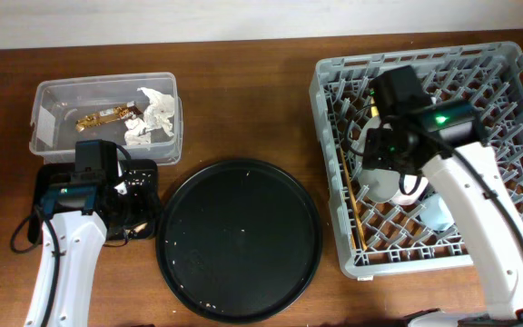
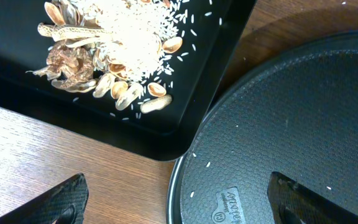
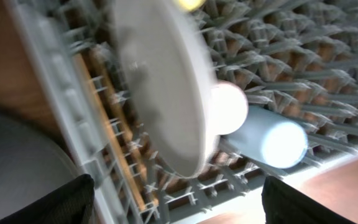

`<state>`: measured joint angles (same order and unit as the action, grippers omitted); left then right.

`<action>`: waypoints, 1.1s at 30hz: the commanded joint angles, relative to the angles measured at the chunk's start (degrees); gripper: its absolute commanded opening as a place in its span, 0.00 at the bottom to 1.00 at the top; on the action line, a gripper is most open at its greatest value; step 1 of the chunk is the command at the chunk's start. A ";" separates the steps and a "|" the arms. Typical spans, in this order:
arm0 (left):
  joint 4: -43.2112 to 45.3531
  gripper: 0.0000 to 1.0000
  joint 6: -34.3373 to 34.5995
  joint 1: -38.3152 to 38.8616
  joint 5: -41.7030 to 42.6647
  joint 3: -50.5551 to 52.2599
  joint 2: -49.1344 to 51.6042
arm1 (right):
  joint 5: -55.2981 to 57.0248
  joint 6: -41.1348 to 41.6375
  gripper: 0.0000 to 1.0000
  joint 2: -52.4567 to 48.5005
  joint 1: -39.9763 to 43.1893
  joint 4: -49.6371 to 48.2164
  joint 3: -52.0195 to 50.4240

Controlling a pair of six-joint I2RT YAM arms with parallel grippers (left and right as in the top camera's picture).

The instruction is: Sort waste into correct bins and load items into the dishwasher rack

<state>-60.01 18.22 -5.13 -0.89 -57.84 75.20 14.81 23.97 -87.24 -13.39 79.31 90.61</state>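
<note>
The grey dishwasher rack stands at the right. My right gripper is open and empty over its left part. In the right wrist view the open right gripper is just above the pale plate, which stands on edge between pegs. Beside the plate are a pink cup, a blue cup and the chopsticks; a bit of yellow bowl shows at the top. The clear tub holds the tissue and the gold wrapper. My left gripper is open and empty beside the black rectangular tray, which holds food scraps.
The large round black tray lies in the middle, with a few rice grains on it; its rim nearly touches the rectangular tray's corner. Bare wooden table lies between the round tray and the rack.
</note>
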 commanded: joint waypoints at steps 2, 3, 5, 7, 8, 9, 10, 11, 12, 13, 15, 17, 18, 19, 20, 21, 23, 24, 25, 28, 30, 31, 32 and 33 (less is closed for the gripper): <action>1.62 0.91 -4.90 1.22 3.91 0.04 -0.81 | -19.50 -19.56 1.00 0.63 6.71 -1.33 0.81; 1.62 0.92 -5.31 2.89 3.96 0.04 -0.81 | -19.54 -20.59 0.99 0.63 6.71 -1.33 0.81; -1.49 0.99 -10.21 6.67 4.59 0.04 -0.81 | -19.56 -20.55 0.99 0.63 6.71 -1.33 0.81; -5.29 0.99 -10.21 7.76 4.63 0.04 -0.87 | -19.52 -20.55 0.99 0.63 6.71 -0.50 0.79; -6.10 0.99 -10.21 7.76 4.66 0.04 -1.05 | -19.52 -20.55 0.99 0.66 6.71 -0.44 0.79; -6.49 0.99 -10.21 7.76 4.66 0.04 -1.77 | -19.54 -20.50 0.99 0.83 6.71 -0.44 0.72; -6.47 0.99 -10.21 7.76 4.59 0.04 -4.35 | -19.45 -20.33 0.99 1.88 6.71 -0.61 0.44; -5.97 0.99 -10.25 7.76 4.55 0.04 -7.74 | -19.30 -20.31 0.99 3.52 6.71 -1.44 -0.52; -5.09 0.99 -10.97 7.76 4.57 0.07 -11.67 | -19.30 -20.24 0.99 5.64 6.71 -3.06 -2.32; -4.07 0.99 -12.28 7.76 4.57 0.24 -15.74 | -19.28 -19.56 0.99 8.76 6.71 -5.57 -5.38; -2.05 0.99 -13.18 7.76 4.35 2.40 -26.23 | -19.30 -19.06 0.99 19.63 6.71 -12.90 -16.33; -0.68 0.99 -13.11 7.76 4.39 5.57 -36.59 | -18.67 -19.10 0.99 31.52 6.71 -18.01 -26.45; -0.66 0.99 -13.11 7.76 4.55 5.92 -39.12 | -18.64 -19.10 0.99 35.01 6.71 -18.29 -28.57; -0.42 0.99 -13.11 7.76 5.49 5.92 -40.96 | -18.64 -19.08 0.99 36.94 6.71 -18.25 -29.51; -0.55 0.99 -13.14 7.76 5.84 5.92 -41.75 | -18.69 -19.06 0.99 39.34 6.71 -18.05 -29.88; -0.76 0.99 -13.14 7.76 5.84 5.92 -41.75 | -18.69 -19.06 0.99 39.58 6.71 -17.42 -29.88; -0.76 0.99 -13.14 7.76 5.84 5.92 -41.75 | -18.69 -19.08 0.99 39.06 6.71 -17.33 -29.88; -0.76 0.99 -13.14 7.76 5.84 5.92 -41.75 | -18.69 -19.08 0.99 37.90 6.71 -17.35 -29.88; -0.76 0.99 -13.14 7.76 5.84 5.92 -41.75 | -18.69 -19.08 0.99 36.85 6.71 -17.35 -29.88; -0.76 0.99 -13.14 7.76 5.84 5.92 -41.75 | -18.69 -19.08 0.99 32.15 6.71 -17.35 -29.88; -0.76 0.99 -13.14 7.76 5.84 5.92 -41.75 | -18.67 -19.08 0.99 27.47 6.71 -17.35 -29.88; -0.76 0.99 -13.14 7.76 5.84 5.92 -41.75 | -18.69 -19.08 0.99 25.75 6.71 -17.33 -29.97; -0.76 0.99 -13.14 7.76 5.84 5.92 -41.75 | -18.69 -19.08 0.99 25.86 6.71 -17.35 -29.97; -0.76 0.99 -13.14 7.76 5.84 5.92 -41.75 | -18.69 -19.08 0.99 26.64 6.71 -17.25 -29.97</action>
<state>-60.84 6.17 2.52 4.32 -52.38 33.85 -4.16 4.49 -61.84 -6.83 62.08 60.69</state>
